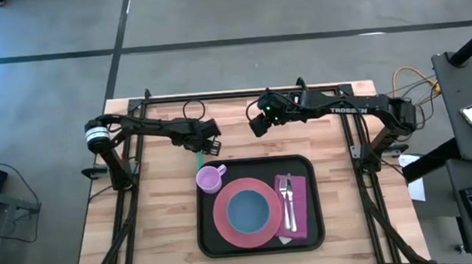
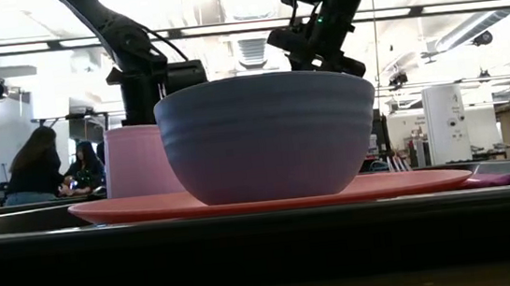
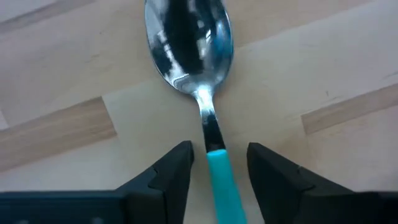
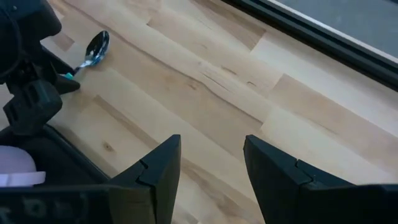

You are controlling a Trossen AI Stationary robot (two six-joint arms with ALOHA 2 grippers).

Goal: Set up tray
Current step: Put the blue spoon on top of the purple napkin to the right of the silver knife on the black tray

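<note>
The table is pale wood, butcher-block strips with visible grain, matt. The spoon has a polished, mirror-bright metal bowl and a smooth teal plastic-looking handle. The tray looks like black plastic. The plate looks smooth and the bowl ridged, both with a dull sheen. The fork is shiny metal, lying on a purple cloth-like napkin

Bright ceiling lights backlight the low view, leaving the bowl shadowed. Glare streaks the spoon; near fingers look soft. Overhead lighting stays even.
</note>
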